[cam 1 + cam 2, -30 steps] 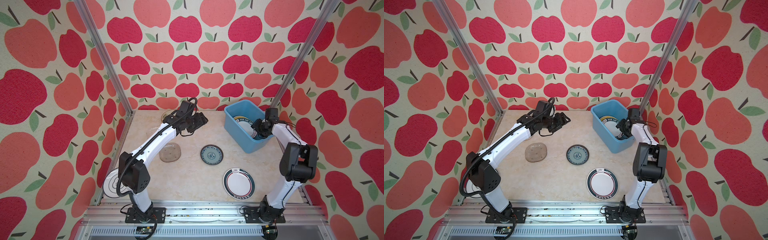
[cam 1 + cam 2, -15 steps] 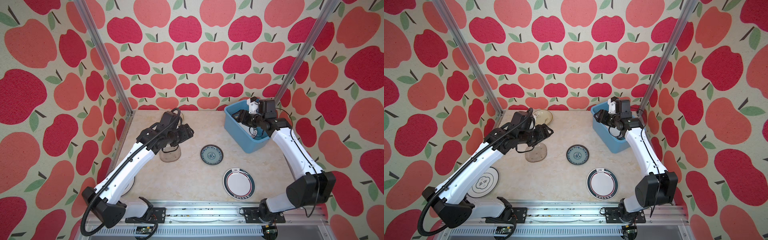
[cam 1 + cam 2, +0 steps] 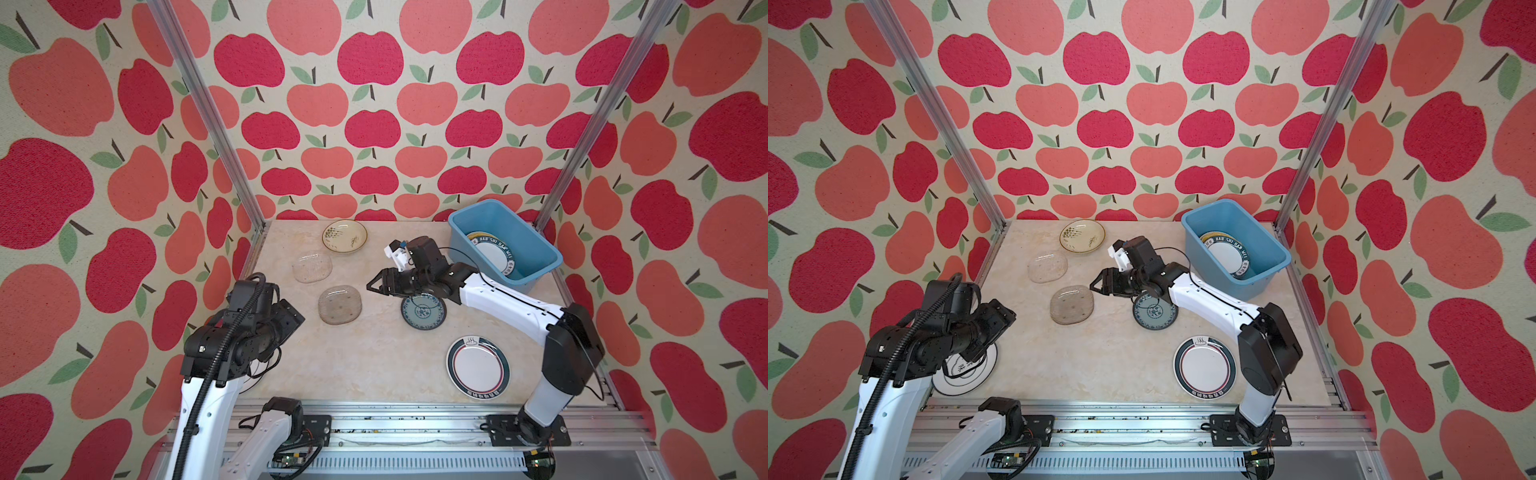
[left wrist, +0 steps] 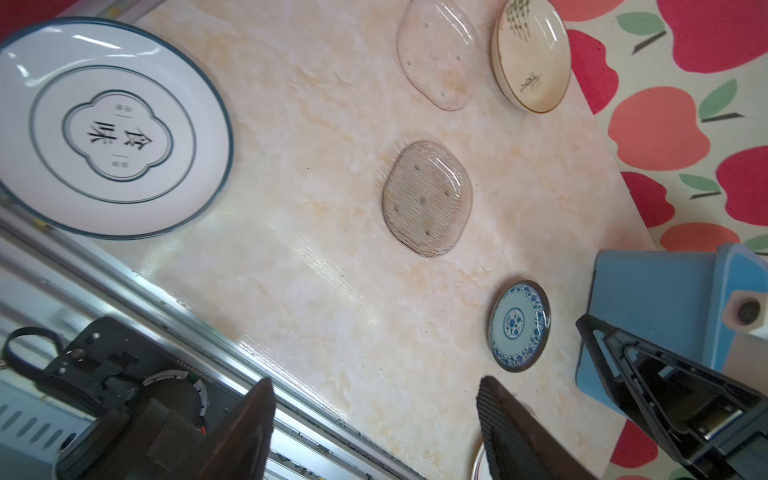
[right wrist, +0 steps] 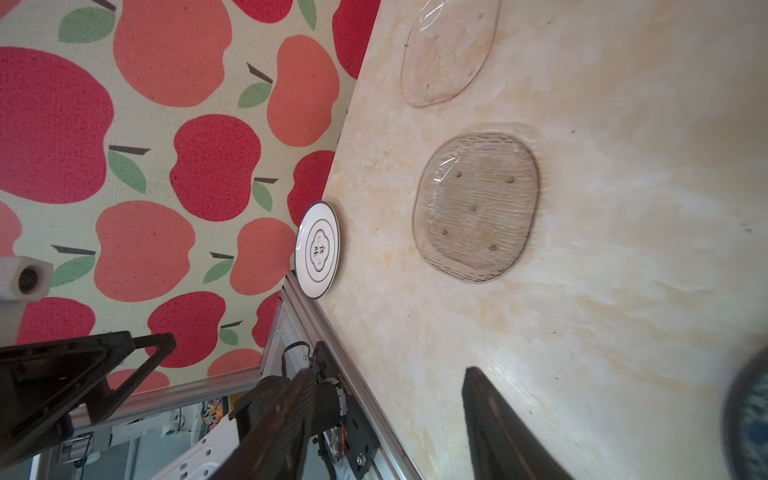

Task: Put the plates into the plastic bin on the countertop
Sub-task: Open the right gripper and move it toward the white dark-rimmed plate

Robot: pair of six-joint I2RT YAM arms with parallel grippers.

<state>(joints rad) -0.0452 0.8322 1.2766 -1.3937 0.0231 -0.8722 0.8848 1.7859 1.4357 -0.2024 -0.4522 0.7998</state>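
Right tool [image 3: 370, 287], jaws apart and empty, hovers just beside the ribbed glass plate [image 3: 340, 304].

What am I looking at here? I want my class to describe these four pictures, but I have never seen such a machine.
Two white-and-black robot arms stand at the near edge of a beige marble-look countertop. Two pictures look down from overhead; two come from cameras on the arms' wrists. Each arm ends in a two-fingered gripper: the left gripper and right gripper are both open and hold nothing. On the countertop lie a cream round plate with a plant drawing, two clear glass plates, a small blue-patterned plate and two white dark-rimmed plates. A light blue plastic bin at the back right holds other plates.
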